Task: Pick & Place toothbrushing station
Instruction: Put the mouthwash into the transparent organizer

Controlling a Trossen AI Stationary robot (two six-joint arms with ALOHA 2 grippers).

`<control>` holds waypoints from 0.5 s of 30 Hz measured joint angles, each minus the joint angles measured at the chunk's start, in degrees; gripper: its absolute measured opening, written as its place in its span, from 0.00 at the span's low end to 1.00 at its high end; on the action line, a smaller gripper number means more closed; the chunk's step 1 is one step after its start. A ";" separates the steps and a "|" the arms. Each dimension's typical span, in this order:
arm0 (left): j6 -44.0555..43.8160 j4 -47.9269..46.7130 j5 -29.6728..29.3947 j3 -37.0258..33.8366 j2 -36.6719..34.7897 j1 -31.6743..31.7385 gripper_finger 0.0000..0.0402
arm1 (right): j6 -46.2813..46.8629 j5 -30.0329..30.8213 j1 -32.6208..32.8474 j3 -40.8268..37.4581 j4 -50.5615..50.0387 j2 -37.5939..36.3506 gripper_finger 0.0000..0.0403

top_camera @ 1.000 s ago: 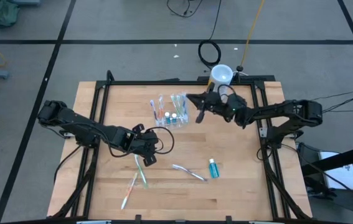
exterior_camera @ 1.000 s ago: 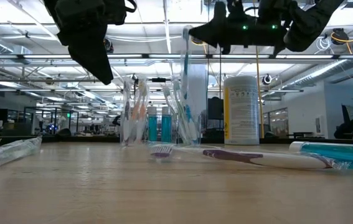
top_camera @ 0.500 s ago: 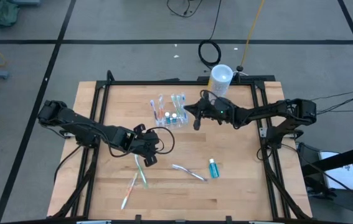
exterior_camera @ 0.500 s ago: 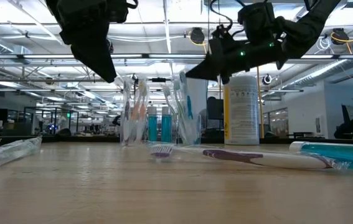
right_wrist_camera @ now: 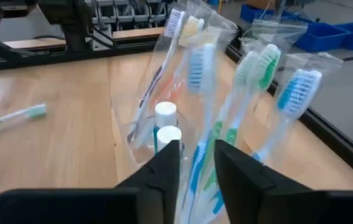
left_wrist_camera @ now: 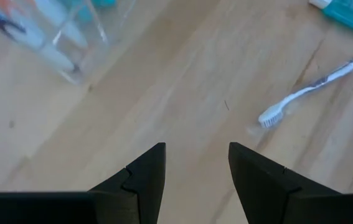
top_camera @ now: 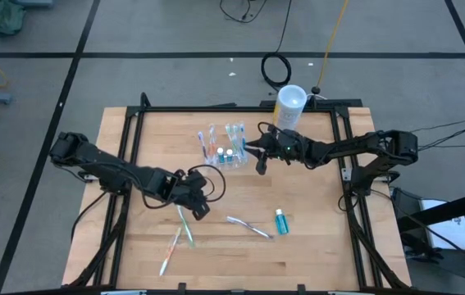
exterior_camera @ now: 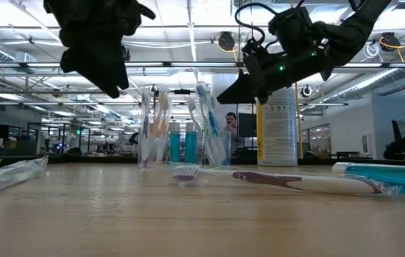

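Wooden tabletop point(top_camera: 298, 246) above a workshop floor: at left, your left claw point(top_camera: 200, 206) hovers with fingers apart and empty above a loose wrapped toothbrush point(top_camera: 184, 224). At centre the clear holder point(top_camera: 225, 147) stands at the far side, stocked with brushes and bottles. Your right claw point(top_camera: 259, 161) hangs just beside it, fingers slightly parted around nothing, opening as it lowers. Next likely calls for lowering onto a stray: the purple-handled toothbrush point(top_camera: 248, 226) or the mouthwash bottle point(top_camera: 280, 220). Whether the right fingers touch the bagged brushes is unclear.
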 joint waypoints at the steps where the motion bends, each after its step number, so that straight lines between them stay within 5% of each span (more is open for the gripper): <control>1: -1.56 -0.29 0.02 0.00 0.00 -0.24 0.45 | 0.00 0.02 0.00 0.00 -0.56 -0.04 0.25; 15: -29.02 -9.58 1.96 0.00 0.01 -4.56 0.45 | -0.20 -0.02 0.13 0.00 -16.91 -1.11 0.33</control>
